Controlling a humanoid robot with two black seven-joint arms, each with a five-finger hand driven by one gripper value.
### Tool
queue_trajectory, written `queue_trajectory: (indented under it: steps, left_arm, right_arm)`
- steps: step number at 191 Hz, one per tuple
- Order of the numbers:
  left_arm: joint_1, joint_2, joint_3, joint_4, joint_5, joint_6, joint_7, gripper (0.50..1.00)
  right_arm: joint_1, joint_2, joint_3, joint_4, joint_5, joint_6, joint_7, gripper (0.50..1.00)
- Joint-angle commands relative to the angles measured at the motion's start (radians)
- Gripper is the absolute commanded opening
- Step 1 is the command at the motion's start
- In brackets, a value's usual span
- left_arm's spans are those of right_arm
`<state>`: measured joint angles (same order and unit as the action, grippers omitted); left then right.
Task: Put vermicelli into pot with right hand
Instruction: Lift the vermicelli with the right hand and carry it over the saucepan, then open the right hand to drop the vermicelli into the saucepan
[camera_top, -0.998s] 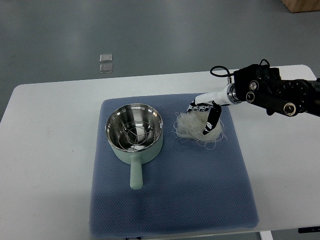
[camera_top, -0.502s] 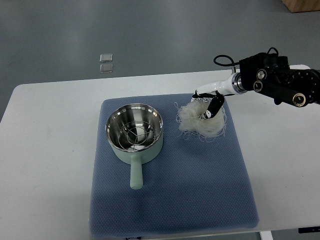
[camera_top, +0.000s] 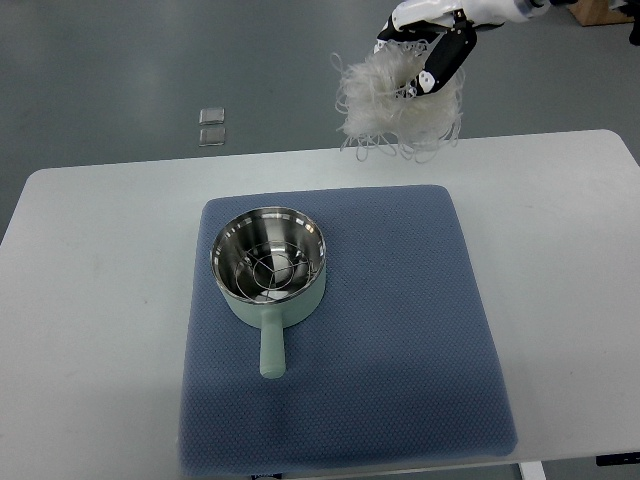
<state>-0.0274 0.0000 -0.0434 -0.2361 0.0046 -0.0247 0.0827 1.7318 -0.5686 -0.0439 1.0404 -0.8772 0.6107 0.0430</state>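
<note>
The right hand (camera_top: 432, 45) is up near the top edge, fingers clamped on the white vermicelli (camera_top: 398, 105) dangling beyond the tabletop's (camera_top: 100, 300) far edge, while the pale green pot (camera_top: 268, 268) sits on the blue mat (camera_top: 400, 340), well apart.

The pot (camera_top: 268, 262) is the one obstacle on the blue mat (camera_top: 400, 330). It stands in the mat's left half, mouth open upward, a wire rack visible inside. Its handle (camera_top: 271, 350) sticks out toward the near edge, blocking a low pass there. Right of the pot the mat lies bare to its right edge, and the worktop (camera_top: 90, 300) left of the pot is bare too. The right hand (camera_top: 430, 45), closed around the vermicelli (camera_top: 400, 100), is up beyond and right of the pot, with nothing between them.
</note>
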Motion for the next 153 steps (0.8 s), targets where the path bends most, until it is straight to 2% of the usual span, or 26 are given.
queue_trajectory:
  steps: [1, 21, 45, 99, 122, 151, 153]
  left_arm:
    - [0.0, 0.0, 0.0, 0.0, 0.0, 0.0, 0.0, 1.0]
    - [0.0, 0.0, 0.0, 0.0, 0.0, 0.0, 0.0, 1.0]
    - [0.0, 0.0, 0.0, 0.0, 0.0, 0.0, 0.0, 1.0]
    - [0.0, 0.0, 0.0, -0.003, 0.0, -0.001, 0.0, 1.0]
    - [0.0, 0.0, -0.001, -0.002, 0.0, -0.001, 0.0, 1.0]
    - [0.0, 0.0, 0.0, -0.002, 0.0, -0.001, 0.0, 1.0]
    - [0.0, 0.0, 0.0, -0.002, 0.0, -0.001, 0.0, 1.0]
  right_arm:
    - [0.034, 0.012, -0.004, 0.006, 0.024, 0.0, -0.002, 0.5]
    - [0.035, 0.053, -0.004, 0.006, 0.035, 0.0, -0.002, 0.5]
    - [0.034, 0.15, -0.011, -0.011, 0.05, 0.0, -0.008, 0.5]
    - [-0.024, 0.44, -0.036, -0.161, 0.05, -0.117, -0.009, 0.5]
    - [-0.074, 0.515, -0.036, -0.22, 0.044, -0.12, -0.009, 0.5]
    - [-0.138, 0.559, -0.036, -0.247, 0.035, -0.134, -0.011, 0.5]
    - [-0.143, 0.563, -0.036, -0.249, 0.035, -0.135, -0.011, 0.513]
